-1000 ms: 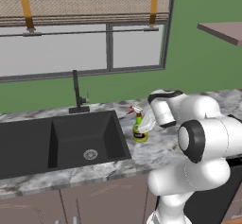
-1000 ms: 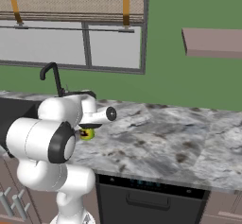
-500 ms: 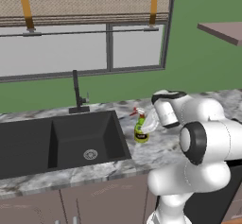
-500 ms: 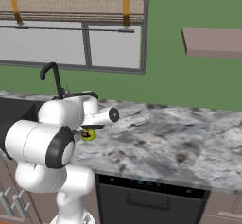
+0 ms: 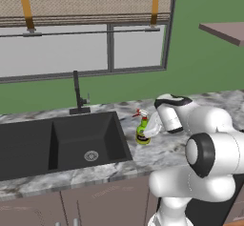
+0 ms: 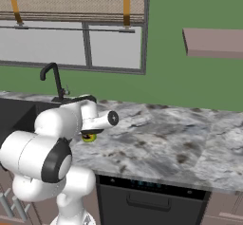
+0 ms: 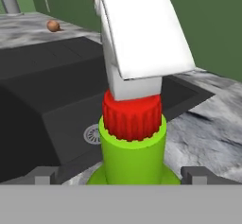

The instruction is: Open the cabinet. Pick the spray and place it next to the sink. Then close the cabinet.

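Note:
The green spray stands upright on the marble counter just right of the sink, its red nozzle pointing toward the basin. My gripper reaches it from the right, and the jaws straddle the bottle. In the hand view the spray rises between the two fingertips, which stand wide apart beside its neck, so the gripper looks open. The black sink with its round drain lies behind the bottle. From the right base view only the bottle's yellow-green base peeks out under my arm.
The thin black faucet stands behind the basin. Grey cabinet doors run under the counter, and a dishwasher front sits to the right. A wall shelf hangs at upper right. A small brown ball rests on the far counter.
My hand has sunk slightly at the bottle; the spray has shifted slightly to the right beside the sink.

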